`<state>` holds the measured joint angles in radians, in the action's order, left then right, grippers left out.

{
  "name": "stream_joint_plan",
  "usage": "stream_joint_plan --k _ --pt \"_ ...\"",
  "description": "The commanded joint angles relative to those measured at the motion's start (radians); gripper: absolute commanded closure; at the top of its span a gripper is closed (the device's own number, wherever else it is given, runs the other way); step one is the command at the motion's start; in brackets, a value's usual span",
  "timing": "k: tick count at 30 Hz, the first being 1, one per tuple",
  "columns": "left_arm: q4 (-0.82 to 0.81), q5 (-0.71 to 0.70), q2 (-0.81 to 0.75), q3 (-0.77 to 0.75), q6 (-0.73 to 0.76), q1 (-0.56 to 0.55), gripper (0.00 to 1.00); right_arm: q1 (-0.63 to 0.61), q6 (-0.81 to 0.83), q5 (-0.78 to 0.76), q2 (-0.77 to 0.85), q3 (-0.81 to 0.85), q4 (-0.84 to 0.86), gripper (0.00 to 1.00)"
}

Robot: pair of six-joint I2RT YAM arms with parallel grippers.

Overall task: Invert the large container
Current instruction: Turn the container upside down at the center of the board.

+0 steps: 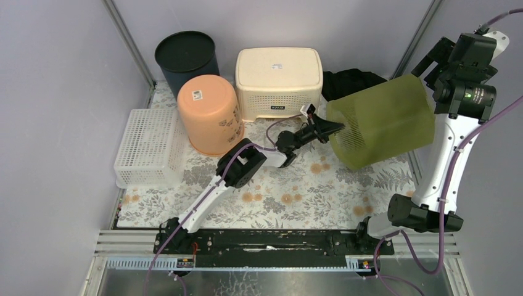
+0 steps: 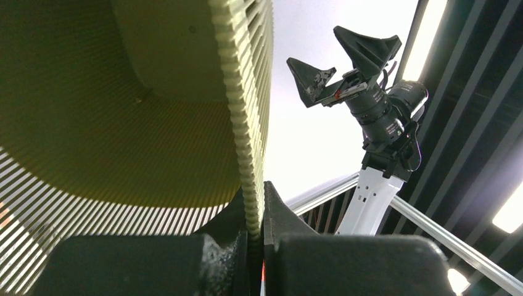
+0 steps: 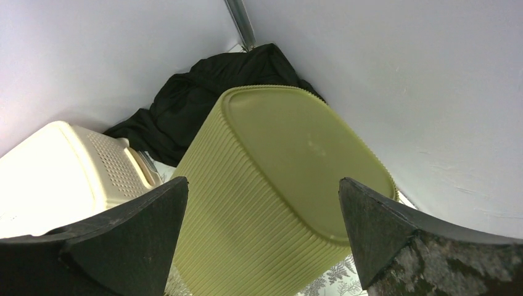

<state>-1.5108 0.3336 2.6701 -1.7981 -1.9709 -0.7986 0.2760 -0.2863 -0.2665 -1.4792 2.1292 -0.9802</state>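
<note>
The large olive-green ribbed container [image 1: 382, 120] is tipped on its side above the mat, its open mouth facing left, its flat bottom toward the back right. My left gripper [image 1: 325, 129] is shut on its rim; the left wrist view shows the rim [image 2: 250, 154] pinched between the jaws and the inside of the container [image 2: 117, 123]. My right gripper [image 1: 435, 65] is open and raised over the container's far end, not touching it. In the right wrist view the container's bottom [image 3: 302, 154] lies below the wide-open fingers [image 3: 382, 228].
At the back stand a dark round bin [image 1: 186, 57], an upturned orange bucket [image 1: 210, 111] and a cream basket [image 1: 279, 80]. A white mesh basket [image 1: 151, 148] lies at the left. Black cloth [image 1: 351, 81] is behind the green container. Walls close in at both sides.
</note>
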Motion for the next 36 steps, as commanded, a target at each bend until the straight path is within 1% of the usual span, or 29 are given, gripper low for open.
stream_joint_plan --k 1,6,12,17,21,26,27,29,31,33,36 --pt "-0.146 0.029 -0.062 0.103 0.003 0.02 1.0 0.002 0.023 -0.033 0.002 -0.028 0.054 0.01" --pt "-0.142 0.074 -0.093 0.229 0.019 0.044 1.0 0.002 0.014 0.09 -0.008 -0.085 0.073 0.01" --pt "-0.137 0.115 -0.065 0.217 0.013 0.042 0.99 0.003 -0.01 0.274 0.013 -0.221 0.129 0.0" --pt "-0.135 0.136 -0.063 0.256 0.032 0.046 0.98 0.003 -0.009 0.323 0.039 -0.311 0.155 0.06" --pt "-0.135 0.149 -0.067 0.292 0.042 0.048 0.98 0.003 -0.019 0.369 0.06 -0.338 0.163 0.12" --pt "-0.132 0.175 -0.079 0.337 0.054 0.05 0.96 0.001 -0.046 0.48 0.1 -0.37 0.168 0.19" --pt "-0.131 0.184 -0.08 0.346 0.055 0.051 0.95 0.0 -0.051 0.496 0.108 -0.376 0.168 0.2" --pt "-0.129 0.204 -0.081 0.362 0.056 0.051 0.87 -0.004 -0.055 0.526 0.128 -0.396 0.167 0.21" --pt "-0.128 0.219 -0.086 0.396 0.057 0.053 0.75 -0.013 -0.059 0.54 0.15 -0.41 0.167 0.21" --pt "-0.126 0.228 -0.095 0.438 0.062 0.057 0.66 -0.023 -0.064 0.561 0.167 -0.425 0.167 0.21" --pt "-0.125 0.239 -0.11 0.498 0.068 0.064 0.58 -0.047 -0.071 0.579 0.183 -0.449 0.17 0.21"
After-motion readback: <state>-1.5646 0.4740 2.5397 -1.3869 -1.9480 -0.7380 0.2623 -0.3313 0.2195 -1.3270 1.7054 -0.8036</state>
